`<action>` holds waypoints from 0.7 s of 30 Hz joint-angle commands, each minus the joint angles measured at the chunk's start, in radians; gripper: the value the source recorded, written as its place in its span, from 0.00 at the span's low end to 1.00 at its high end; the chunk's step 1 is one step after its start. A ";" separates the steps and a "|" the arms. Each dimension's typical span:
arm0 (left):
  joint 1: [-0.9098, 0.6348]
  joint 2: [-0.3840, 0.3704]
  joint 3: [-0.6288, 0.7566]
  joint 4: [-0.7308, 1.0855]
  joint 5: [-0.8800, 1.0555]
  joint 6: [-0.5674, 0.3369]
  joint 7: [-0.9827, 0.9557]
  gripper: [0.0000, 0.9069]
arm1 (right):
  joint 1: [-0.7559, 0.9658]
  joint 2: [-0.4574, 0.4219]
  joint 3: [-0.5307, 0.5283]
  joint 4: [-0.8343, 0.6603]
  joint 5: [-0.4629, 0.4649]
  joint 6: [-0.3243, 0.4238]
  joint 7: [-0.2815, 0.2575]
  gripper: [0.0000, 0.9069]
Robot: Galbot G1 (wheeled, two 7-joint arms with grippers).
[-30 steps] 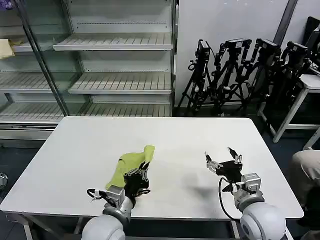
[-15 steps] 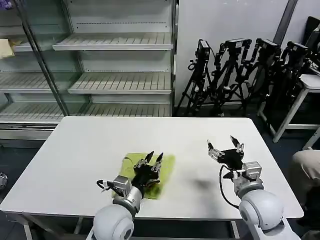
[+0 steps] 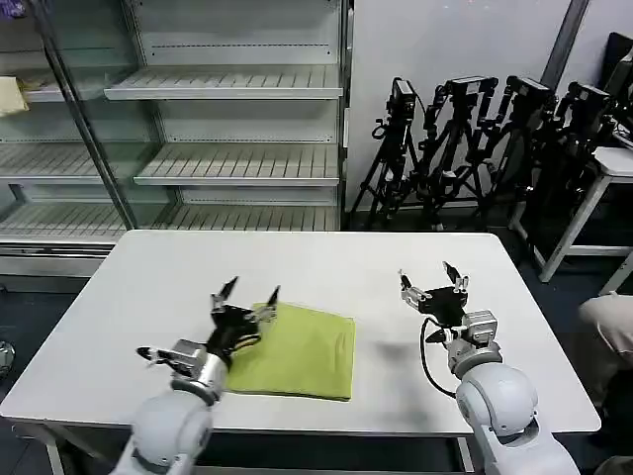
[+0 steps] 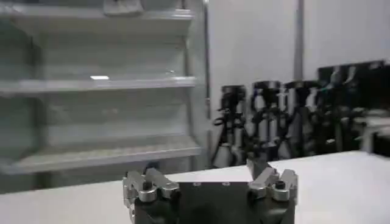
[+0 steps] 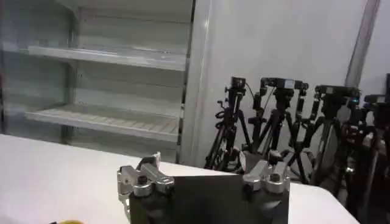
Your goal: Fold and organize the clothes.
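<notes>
Lime T-shirt (image 3: 299,349) lies folded into flat rectangle on white table (image 3: 148,297), lower centre of head view, nothing gripping it. Left claw (image 3: 247,294) at shirt's upper left corner, lower left of frame, fingers spread wide, empty. Right claw (image 3: 433,280) right of centre, well apart from shirt, raised above table, fingers also spread, empty. Empty shelves (image 3: 237,89) upper left; tripods (image 3: 475,148) upper right.

1. Surface (image 3: 148,287): bare across the far half and both near corners; open passage there.
2. T-shirt (image 3: 302,348): lying flat near the front edge, low obstacle.
3. Left gripper (image 3: 247,295): fingers spread, raised over the shirt's left edge.
4. Right gripper (image 3: 432,279): fingers spread, raised well apart to the shirt's right; bare gap between.
</notes>
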State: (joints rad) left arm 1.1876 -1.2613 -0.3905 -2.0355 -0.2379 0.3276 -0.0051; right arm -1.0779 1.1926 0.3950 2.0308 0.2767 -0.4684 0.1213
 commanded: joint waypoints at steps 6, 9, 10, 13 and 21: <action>0.021 0.045 -0.266 0.129 0.095 -0.153 0.189 1.00 | -0.003 -0.001 -0.007 -0.058 -0.057 0.044 -0.016 1.00; 0.026 0.040 -0.262 0.122 0.086 -0.140 0.155 1.00 | -0.013 -0.008 -0.006 -0.056 -0.062 0.067 -0.012 1.00; 0.029 0.038 -0.263 0.118 0.085 -0.137 0.152 1.00 | -0.017 -0.009 -0.006 -0.057 -0.062 0.076 -0.010 1.00; 0.036 0.038 -0.268 0.120 0.094 -0.143 0.155 1.00 | -0.027 -0.003 -0.009 -0.070 -0.097 0.127 0.010 1.00; 0.053 0.033 -0.258 0.116 0.103 -0.147 0.156 1.00 | -0.051 0.002 -0.013 -0.074 -0.113 0.193 0.017 1.00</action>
State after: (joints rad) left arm 1.2273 -1.2334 -0.6162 -1.9324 -0.1524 0.2008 0.1375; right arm -1.1138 1.1913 0.3876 1.9708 0.2008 -0.3614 0.1143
